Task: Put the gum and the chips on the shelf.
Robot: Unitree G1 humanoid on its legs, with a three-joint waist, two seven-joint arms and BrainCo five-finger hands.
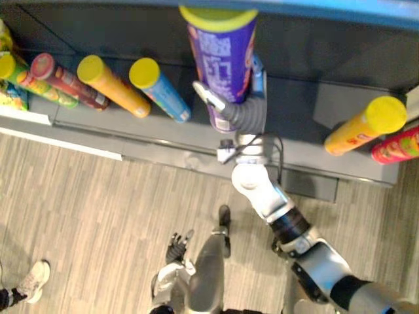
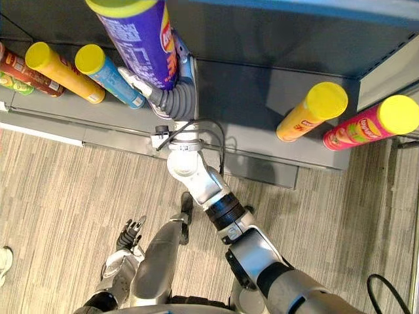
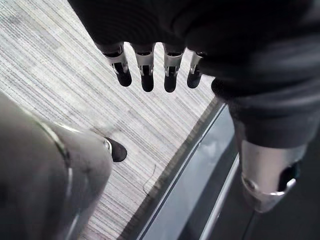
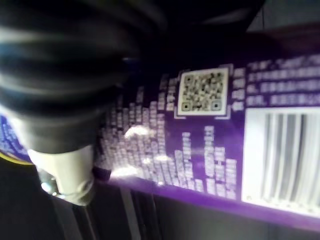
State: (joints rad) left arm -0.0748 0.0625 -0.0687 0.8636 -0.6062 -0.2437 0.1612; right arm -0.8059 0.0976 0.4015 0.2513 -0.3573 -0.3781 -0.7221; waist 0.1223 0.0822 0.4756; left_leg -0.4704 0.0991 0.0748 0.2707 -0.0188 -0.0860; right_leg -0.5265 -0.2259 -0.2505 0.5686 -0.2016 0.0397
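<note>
Nearest your camera is the purple chips can (image 1: 221,52), yellow lid up. Your right hand (image 1: 230,110) is wrapped round its lower end, over the grey shelf (image 1: 294,98). From the left, a row of cans (image 1: 65,80) ends with the blue can (image 1: 160,88), near the purple one. Past the purple can comes a gap, then 2 more cans (image 1: 363,124). Your left hand (image 1: 177,247) hangs slack over the floor, fingers straight. Gripped that low, the tall can may topple on release, or clip the blue can if you drift left.

Dark shelf (image 1: 294,101), chip cans (image 1: 163,95) standing upright
</note>
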